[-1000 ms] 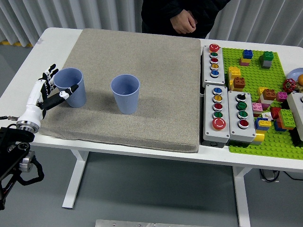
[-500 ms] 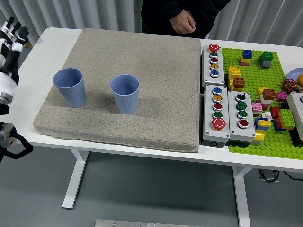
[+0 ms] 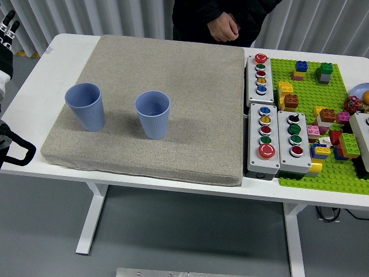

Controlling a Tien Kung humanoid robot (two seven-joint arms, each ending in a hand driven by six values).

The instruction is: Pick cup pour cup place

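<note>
A white table (image 3: 69,49) carries a coarse beige mat (image 3: 173,104) w/ wide bare fabric around two ribbed blue plastic cups: left cup (image 3: 86,107) near the mat's left edge, right cup (image 3: 153,114) beside it, both upright, apart. The robot's left hand (image 3: 6,34) sits at the frame's far-left edge, touching nothing; finger spread can't be told. Person's hand (image 3: 225,26) rests at far side.
</note>
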